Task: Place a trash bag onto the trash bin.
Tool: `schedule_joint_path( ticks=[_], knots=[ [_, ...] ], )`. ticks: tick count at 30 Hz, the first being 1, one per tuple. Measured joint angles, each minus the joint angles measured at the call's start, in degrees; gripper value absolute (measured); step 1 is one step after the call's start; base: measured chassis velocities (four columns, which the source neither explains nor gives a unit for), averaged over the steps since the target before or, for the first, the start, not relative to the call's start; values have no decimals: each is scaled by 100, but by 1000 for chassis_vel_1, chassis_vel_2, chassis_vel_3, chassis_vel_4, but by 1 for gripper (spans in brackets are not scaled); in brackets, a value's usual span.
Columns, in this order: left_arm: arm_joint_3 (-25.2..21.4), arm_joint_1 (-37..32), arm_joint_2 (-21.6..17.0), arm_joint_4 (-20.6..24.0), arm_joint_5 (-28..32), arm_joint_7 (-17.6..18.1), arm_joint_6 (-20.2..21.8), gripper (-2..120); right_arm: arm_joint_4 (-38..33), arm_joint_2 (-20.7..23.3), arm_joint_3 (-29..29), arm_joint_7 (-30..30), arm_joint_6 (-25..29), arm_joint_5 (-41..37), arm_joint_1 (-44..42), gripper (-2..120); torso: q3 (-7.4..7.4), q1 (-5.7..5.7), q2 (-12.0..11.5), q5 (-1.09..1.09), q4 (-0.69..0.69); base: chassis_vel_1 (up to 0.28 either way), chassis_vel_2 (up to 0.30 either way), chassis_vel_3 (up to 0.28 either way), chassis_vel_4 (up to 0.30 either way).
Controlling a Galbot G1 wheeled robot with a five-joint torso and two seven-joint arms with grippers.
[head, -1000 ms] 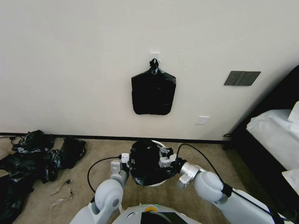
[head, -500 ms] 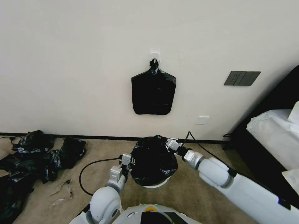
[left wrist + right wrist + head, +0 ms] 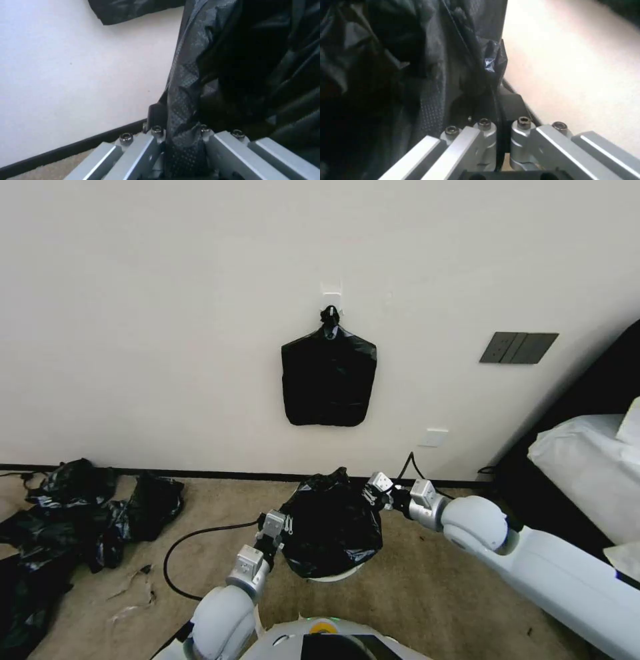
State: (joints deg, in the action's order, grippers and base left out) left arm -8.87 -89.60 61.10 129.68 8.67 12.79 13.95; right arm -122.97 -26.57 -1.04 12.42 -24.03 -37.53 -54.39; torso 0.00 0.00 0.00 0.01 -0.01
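The glossy black trash bag (image 3: 331,528) is draped over the cream-white trash bin (image 3: 333,576), of which a pale strip shows below the film. My left gripper (image 3: 280,527) is at the bag's left edge, shut on the film. In the left wrist view the trash bag (image 3: 186,117) runs between the fingers of the left gripper (image 3: 180,131). My right gripper (image 3: 375,491) is at the bag's far right edge, near the wall, also shut on the film. The right wrist view shows the trash bag (image 3: 466,75) pinched in the right gripper (image 3: 499,122).
A flat black bundle (image 3: 328,377) hangs from a wall hook above the bin. A heap of black bags (image 3: 80,513) lies on the carpet at the left. A bed with white covers (image 3: 587,473) stands at the right. A black cable (image 3: 193,537) loops in the air by the left arm.
My right arm has swung out from the bag's near side to its far right edge by the wall, pulling the film wider. The left gripper has risen a little, still holding.
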Motion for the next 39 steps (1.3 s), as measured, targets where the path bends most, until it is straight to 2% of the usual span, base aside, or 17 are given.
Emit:
schedule_joint_path(
  ticks=[4, 8, 11, 14, 19, 25, 28, 32, 33, 35, 39],
  knots=[
    [-42, 5, -11, -164, 7, -109, -312, 1, 390, 152, -55, 408, -60, -734, 252, 0, 0, 0, 0, -1, 1, 0, 0, 0, 0],
    [-53, -2, -23, -217, 7, -174, -481, 1, 576, 179, -30, 613, -59, -830, 358, 0, 0, 0, 0, -1, 1, 0, 0, 0, 0],
    [-53, 7, -9, -311, 25, -248, -775, 1, 922, 96, 40, 892, -44, -862, 397, 0, 0, 0, 0, 0, 1, 0, 0, 0, 0],
    [-63, 23, 12, -363, 46, -251, -852, 1, 1070, 47, 53, 957, -34, -862, 360, 0, 0, 0, 0, 0, 1, 0, 0, 0, 0],
    [-68, 67, 82, -390, 212, -175, -821, 1, 1156, -28, 16, 977, -1, -850, 153, 0, 0, 0, 0, 0, 1, 0, 0, 0, 0],
    [-51, 177, 241, -390, 726, 77, -477, 1, 934, -171, -278, 714, 20, -982, -273, 2, 0, 0, 0, 0, 0, 0, 0, 0, 0],
    [-76, 231, 288, -395, 1084, 243, -218, 1, 789, -337, -603, 387, 27, -1231, -564, 17, 0, 0, 0, -1, 0, 0, 0, 0, 0],
    [-118, 268, 272, -406, 1343, 345, -60, 1, 773, -465, -901, 94, 3, -1515, -702, 28, 0, 0, 0, -1, 1, 0, 0, 0, 0],
    [-155, 284, 266, -430, 1423, 384, -25, 1, 773, -509, -1044, -7, -35, -1670, -765, 35, 0, 0, 0, 0, 1, 0, 0, 0, 0],
    [-189, 291, 258, -442, 1483, 410, 2, 1, 772, -537, -1162, -68, -64, -1773, -818, 38, 0, 0, 0, -1, 1, 0, 0, 0, 0],
    [-304, 320, 222, -444, 1753, 506, 131, 1, 662, -604, -1542, -173, -111, -1976, -1039, 55, 0, 0, 0, -1, 1, 0, 0, 0, 0]
  ],
)
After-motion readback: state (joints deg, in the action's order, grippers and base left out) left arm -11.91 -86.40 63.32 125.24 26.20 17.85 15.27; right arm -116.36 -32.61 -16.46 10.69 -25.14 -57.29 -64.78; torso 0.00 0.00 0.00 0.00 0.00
